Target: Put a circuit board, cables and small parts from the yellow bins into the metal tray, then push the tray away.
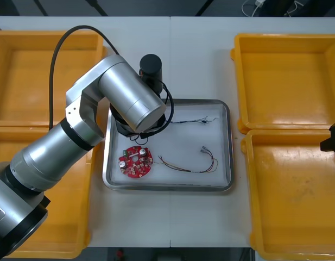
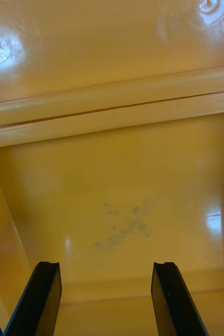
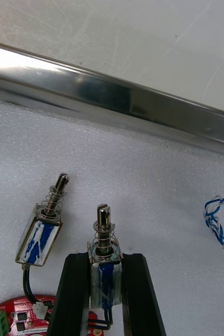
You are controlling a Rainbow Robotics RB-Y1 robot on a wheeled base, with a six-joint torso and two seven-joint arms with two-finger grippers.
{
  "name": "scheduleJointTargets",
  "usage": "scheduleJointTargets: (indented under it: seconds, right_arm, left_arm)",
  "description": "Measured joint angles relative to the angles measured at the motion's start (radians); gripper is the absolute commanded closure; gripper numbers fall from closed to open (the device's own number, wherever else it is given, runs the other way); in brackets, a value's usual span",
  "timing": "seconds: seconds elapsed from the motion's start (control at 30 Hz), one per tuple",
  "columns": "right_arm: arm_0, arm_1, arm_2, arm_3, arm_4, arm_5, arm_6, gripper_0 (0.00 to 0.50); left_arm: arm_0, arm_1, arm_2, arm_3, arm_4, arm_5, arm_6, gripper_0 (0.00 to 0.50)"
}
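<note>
In the left wrist view my left gripper is shut on a small metal part with a spring and blue wrap, held low over the tray's white lining. A second, similar small metal part lies beside it, its black lead running to the red circuit board. The front view shows the left arm covering the metal tray's far left corner. On the tray lie the circuit board, a red and yellow cable and a twisted blue and white cable. My right gripper hangs open over a bin floor.
Yellow bins flank the tray, two on the left and two on the right, their visible floors bare. The tray's shiny rim runs just beyond the held part. The right arm's tip sits at the right edge.
</note>
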Motion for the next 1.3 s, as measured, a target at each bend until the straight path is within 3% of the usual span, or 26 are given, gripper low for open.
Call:
scheduleJointTargets:
  seconds: [0.43,0.83,0.97,1.03,1.3]
  right_arm:
    - [0.0,0.0,0.0,0.0,0.0,0.0,0.0,0.0]
    - [0.0,0.0,0.0,0.0,0.0,0.0,0.0,0.0]
    - [0.0,0.0,0.0,0.0,0.0,0.0,0.0,0.0]
    - [0.0,0.0,0.0,0.0,0.0,0.0,0.0,0.0]
    - [0.0,0.0,0.0,0.0,0.0,0.0,0.0,0.0]
  left_arm:
    - [0.0,0.0,-0.022,0.054,0.008,-0.062,0.0,0.492]
    - [0.0,0.0,-0.022,0.054,0.006,-0.062,0.0,0.28]
    - [0.0,0.0,-0.022,0.048,-0.002,-0.061,0.0,0.233]
    - [0.0,0.0,-0.022,0.038,-0.008,-0.055,0.0,0.181]
    - [0.0,0.0,-0.006,-0.081,-0.011,0.068,0.0,0.116]
